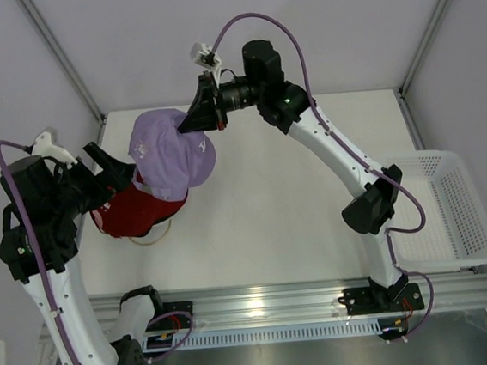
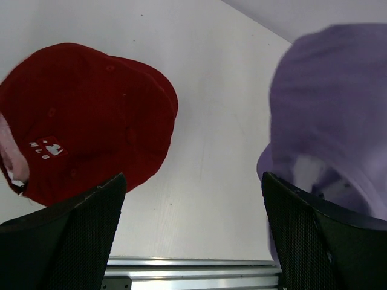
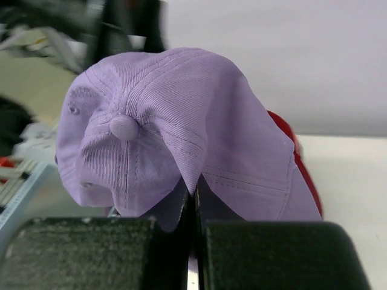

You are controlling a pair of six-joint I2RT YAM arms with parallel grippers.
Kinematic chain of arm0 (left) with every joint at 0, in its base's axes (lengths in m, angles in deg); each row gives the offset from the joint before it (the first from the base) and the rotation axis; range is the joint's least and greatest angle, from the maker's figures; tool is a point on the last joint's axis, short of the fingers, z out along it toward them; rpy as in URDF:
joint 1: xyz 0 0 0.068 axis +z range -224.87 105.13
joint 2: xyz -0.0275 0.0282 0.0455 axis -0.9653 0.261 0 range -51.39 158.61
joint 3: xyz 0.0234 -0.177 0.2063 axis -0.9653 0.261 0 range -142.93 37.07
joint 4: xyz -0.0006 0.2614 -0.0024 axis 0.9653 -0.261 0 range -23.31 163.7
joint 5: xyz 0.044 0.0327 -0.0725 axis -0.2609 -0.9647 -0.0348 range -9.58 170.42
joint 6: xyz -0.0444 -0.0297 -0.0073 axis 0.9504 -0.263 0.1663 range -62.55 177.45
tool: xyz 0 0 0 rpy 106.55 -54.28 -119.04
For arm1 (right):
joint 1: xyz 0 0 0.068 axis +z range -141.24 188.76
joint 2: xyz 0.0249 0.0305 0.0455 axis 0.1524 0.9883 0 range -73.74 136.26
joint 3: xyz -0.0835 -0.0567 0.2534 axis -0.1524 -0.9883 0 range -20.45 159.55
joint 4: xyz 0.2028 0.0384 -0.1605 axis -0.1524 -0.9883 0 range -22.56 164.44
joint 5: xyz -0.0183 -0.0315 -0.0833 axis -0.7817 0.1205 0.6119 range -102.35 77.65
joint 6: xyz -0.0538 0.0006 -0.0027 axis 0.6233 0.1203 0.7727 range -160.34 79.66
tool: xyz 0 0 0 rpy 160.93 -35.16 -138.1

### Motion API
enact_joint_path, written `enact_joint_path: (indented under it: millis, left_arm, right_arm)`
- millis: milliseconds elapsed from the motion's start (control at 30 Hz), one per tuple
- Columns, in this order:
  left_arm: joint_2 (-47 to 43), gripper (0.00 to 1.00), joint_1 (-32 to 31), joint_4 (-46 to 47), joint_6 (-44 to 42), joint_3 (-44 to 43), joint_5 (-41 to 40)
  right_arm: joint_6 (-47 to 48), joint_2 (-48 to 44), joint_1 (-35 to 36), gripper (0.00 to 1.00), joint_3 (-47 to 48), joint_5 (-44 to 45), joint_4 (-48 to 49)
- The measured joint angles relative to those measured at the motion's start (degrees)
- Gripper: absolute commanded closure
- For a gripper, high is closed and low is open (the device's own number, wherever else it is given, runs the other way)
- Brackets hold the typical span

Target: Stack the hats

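White tabletop (image 1: 296, 195) bears one red cap (image 1: 139, 214). One lavender cap (image 1: 172, 159) hangs partly over it, pinched by the right gripper (image 1: 190, 125). Beside the red cap, the left gripper (image 1: 124, 171) gapes wide.

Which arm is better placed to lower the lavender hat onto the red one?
Right: the right jaws are shut on the lavender hat, which hangs partly over the red hat; the left jaws stand open, empty.

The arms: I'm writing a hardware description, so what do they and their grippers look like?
The left arm and right arm have white links, black joints and looping purple cables. The left gripper and right gripper each have two blocky black fingers with textured faces.
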Motion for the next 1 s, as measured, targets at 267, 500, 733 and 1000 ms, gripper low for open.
enact_joint_path:
  millis: [267, 500, 733, 1000]
  left_arm:
    - [0.2, 0.06, 3.0, -0.3, 1.2, -0.1, -2.5]
    - [-0.2, 0.08, 3.1, 3.3, 3.0, 6.8, 1.5]
    - [1.6, 0.08, 3.2, 4.2, 3.0, 8.3, 0.1]
    - [3.5, 0.13, 3.3, 5.5, 2.7, 6.2, 1.4]
  right_arm:
    - [8.2, 3.5, -0.7, 1.0, 0.9, 16.2, -13.8]
    - [8.8, 3.5, 0.0, 1.0, 0.9, 16.9, -14.1]
    - [9.1, 3.5, 0.9, 1.0, 0.7, 13.6, -12.9]
    - [9.6, 1.3, 1.4, 1.0, -3.0, 10.9, -11.2]
